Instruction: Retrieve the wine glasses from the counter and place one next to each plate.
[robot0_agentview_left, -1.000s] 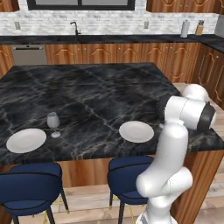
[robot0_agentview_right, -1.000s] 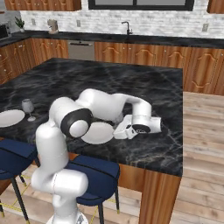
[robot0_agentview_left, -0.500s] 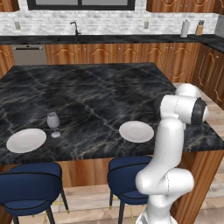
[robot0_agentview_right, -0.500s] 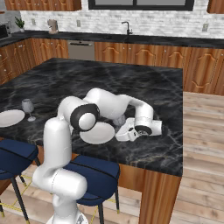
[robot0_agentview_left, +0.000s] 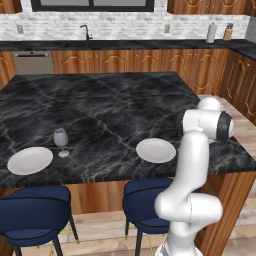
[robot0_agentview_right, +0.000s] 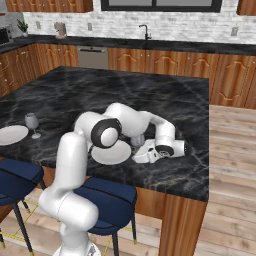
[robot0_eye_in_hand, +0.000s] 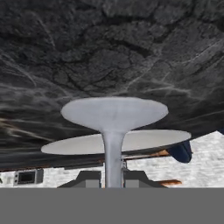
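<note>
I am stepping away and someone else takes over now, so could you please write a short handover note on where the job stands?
Gripper: shut on the stem of the second glass, foot towards the island top, close beside the right plate. Whether the foot touches the top I cannot tell.
First glass: upright on the island, just beside the left plate.
Done: the left place has its glass; the second glass has been brought to the right plate.
Left: set the second glass down next to the right plate, open the gripper and pull the arm away.
</note>
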